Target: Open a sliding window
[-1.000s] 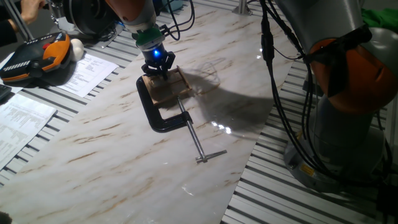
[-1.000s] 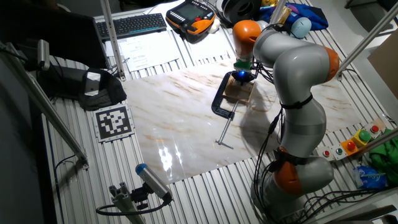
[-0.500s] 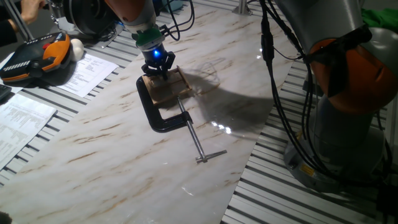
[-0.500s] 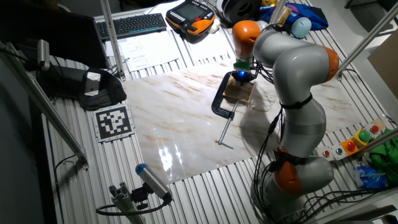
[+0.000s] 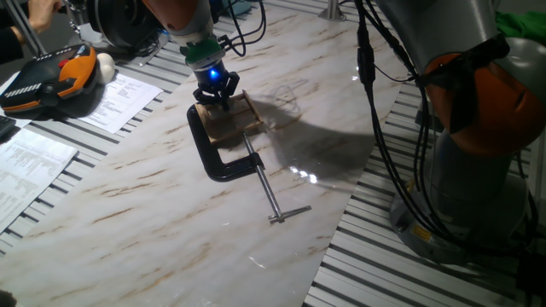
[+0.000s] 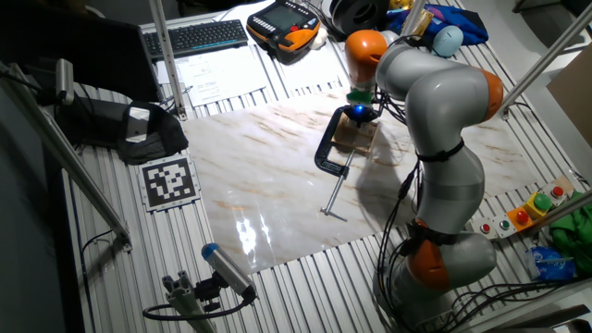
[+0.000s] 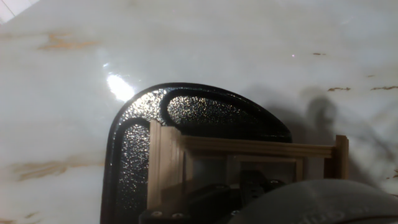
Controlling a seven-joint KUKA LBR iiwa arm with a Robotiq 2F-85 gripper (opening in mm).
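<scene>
In one fixed view, the gripper [image 5: 215, 101] points straight down at the sliding window [image 5: 229, 122], a small tan wood frame that lies flat on the marble table [image 5: 153, 213]. A black C-clamp [image 5: 217, 158] holds the window down, and the clamp's long steel screw [image 5: 266, 189] sticks out toward the front of the table. The gripper's tips sit on the far end of the window, the end away from the screw. The window's long side seems to run along the same line as the screw, so the pane most likely has to slide along that line. The jaws are shut, but the tips are dark and tiny here, so I cannot tell if they pinch anything. In the other fixed view, the gripper [image 6: 359, 115] is right on top of the sliding window [image 6: 357, 135], with the C-clamp [image 6: 328, 153] just beside it, and most of the wood is in plain sight. In the hand view, the sliding window [image 7: 245, 165] fills the lower middle, right under the hand, with its wooden bars running left to right. The curved black C-clamp [image 7: 186, 115] wraps behind it. A grey, blurry shape covers the bottom right corner, maybe part of the hand.
</scene>
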